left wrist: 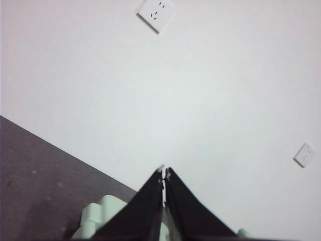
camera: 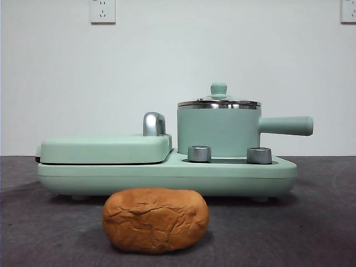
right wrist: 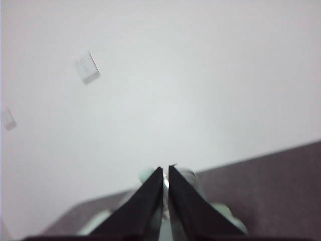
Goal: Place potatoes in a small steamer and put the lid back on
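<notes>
Black jaws on my left tool (left wrist: 163, 170) and right tool (right wrist: 166, 169) pressed together, gripping nothing, both aimed at wall. Potato sits at counter (camera: 317, 222) front edge, before appliance base (camera: 167, 177). Small steamer (camera: 219, 130) on base, lid (camera: 218, 100) on; contents unseen.

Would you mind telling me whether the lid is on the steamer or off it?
On: the lid sits level on the steamer rim, knob up.
</notes>
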You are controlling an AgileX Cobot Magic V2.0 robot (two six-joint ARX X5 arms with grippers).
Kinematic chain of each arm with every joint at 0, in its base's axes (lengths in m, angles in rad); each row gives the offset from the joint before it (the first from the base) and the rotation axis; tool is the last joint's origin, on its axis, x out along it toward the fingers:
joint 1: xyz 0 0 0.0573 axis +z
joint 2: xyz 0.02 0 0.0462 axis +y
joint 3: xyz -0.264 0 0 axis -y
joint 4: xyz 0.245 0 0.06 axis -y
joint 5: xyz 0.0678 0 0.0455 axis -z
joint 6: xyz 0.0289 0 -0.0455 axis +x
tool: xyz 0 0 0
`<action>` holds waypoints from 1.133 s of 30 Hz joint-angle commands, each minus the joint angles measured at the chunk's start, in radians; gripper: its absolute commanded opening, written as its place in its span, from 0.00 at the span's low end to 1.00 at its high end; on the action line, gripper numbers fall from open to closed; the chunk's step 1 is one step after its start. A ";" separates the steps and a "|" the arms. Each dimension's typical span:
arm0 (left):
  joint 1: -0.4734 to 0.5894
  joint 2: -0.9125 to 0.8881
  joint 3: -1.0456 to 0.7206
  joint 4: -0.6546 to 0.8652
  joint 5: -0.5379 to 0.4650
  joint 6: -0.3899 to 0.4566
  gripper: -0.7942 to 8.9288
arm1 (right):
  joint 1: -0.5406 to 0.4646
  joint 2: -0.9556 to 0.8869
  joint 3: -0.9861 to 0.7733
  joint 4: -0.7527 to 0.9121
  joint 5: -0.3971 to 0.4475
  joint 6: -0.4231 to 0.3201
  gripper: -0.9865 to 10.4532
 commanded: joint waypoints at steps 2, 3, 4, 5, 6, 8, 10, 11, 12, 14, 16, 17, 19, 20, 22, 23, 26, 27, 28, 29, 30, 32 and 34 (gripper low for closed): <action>0.000 0.007 0.132 -0.129 0.005 -0.024 0.09 | 0.002 0.027 0.131 -0.132 0.012 0.042 0.10; 0.000 0.012 0.171 -0.191 0.005 -0.022 0.09 | 0.002 0.039 0.164 -0.172 0.016 0.041 0.10; 0.000 0.022 0.218 -0.262 0.005 -0.013 0.09 | 0.002 0.056 0.200 -0.207 0.016 0.039 0.10; 0.000 0.036 0.265 -0.326 0.005 0.001 0.09 | 0.002 0.077 0.233 -0.232 0.015 0.038 0.10; 0.000 0.050 0.303 -0.371 0.005 0.018 0.09 | 0.002 0.095 0.261 -0.246 0.012 0.038 0.10; 0.000 0.092 0.390 -0.454 0.006 0.069 0.09 | 0.002 0.143 0.324 -0.271 0.001 0.037 0.10; 0.000 0.138 0.464 -0.506 0.020 0.115 0.09 | 0.002 0.195 0.380 -0.295 -0.009 0.028 0.10; 0.000 0.166 0.501 -0.531 0.032 0.137 0.09 | 0.002 0.224 0.410 -0.312 -0.018 0.013 0.10; 0.000 0.198 0.537 -0.557 0.045 0.154 0.09 | 0.002 0.257 0.441 -0.330 -0.034 -0.008 0.10; 0.000 0.259 0.599 -0.609 0.080 0.193 0.09 | 0.002 0.320 0.494 -0.372 -0.076 -0.055 0.10; 0.000 0.322 0.653 -0.661 0.128 0.232 0.09 | 0.002 0.379 0.539 -0.417 -0.120 -0.103 0.10; 0.000 0.352 0.675 -0.684 0.154 0.252 0.09 | 0.002 0.415 0.566 -0.445 -0.150 -0.134 0.10; -0.002 0.420 0.720 -0.732 0.211 0.300 0.09 | 0.002 0.481 0.610 -0.504 -0.200 -0.204 0.10; -0.003 0.448 0.736 -0.750 0.232 0.325 0.09 | 0.003 0.507 0.626 -0.528 -0.218 -0.239 0.10; -0.007 0.508 0.765 -0.782 0.275 0.384 0.09 | 0.013 0.562 0.654 -0.578 -0.242 -0.318 0.10; -0.010 0.533 0.775 -0.792 0.290 0.410 0.09 | 0.021 0.581 0.663 -0.597 -0.243 -0.352 0.10; -0.026 0.608 0.804 -0.828 0.317 0.505 0.09 | 0.062 0.638 0.681 -0.655 -0.239 -0.483 0.10; -0.035 0.631 0.812 -0.842 0.318 0.539 0.09 | 0.079 0.655 0.682 -0.668 -0.237 -0.521 0.10; -0.045 0.652 0.819 -0.854 0.318 0.575 0.09 | 0.099 0.672 0.682 -0.682 -0.231 -0.554 0.10; -0.054 0.669 0.822 -0.862 0.318 0.605 0.09 | 0.119 0.686 0.682 -0.693 -0.221 -0.576 0.10; -0.066 0.686 0.823 -0.869 0.318 0.642 0.09 | 0.144 0.700 0.682 -0.702 -0.204 -0.595 0.10; -0.087 0.711 0.823 -0.883 0.318 0.711 0.09 | 0.196 0.722 0.682 -0.716 -0.161 -0.642 0.10; -0.113 0.731 0.823 -0.907 0.317 0.797 0.09 | 0.251 0.740 0.682 -0.734 -0.119 -0.695 0.10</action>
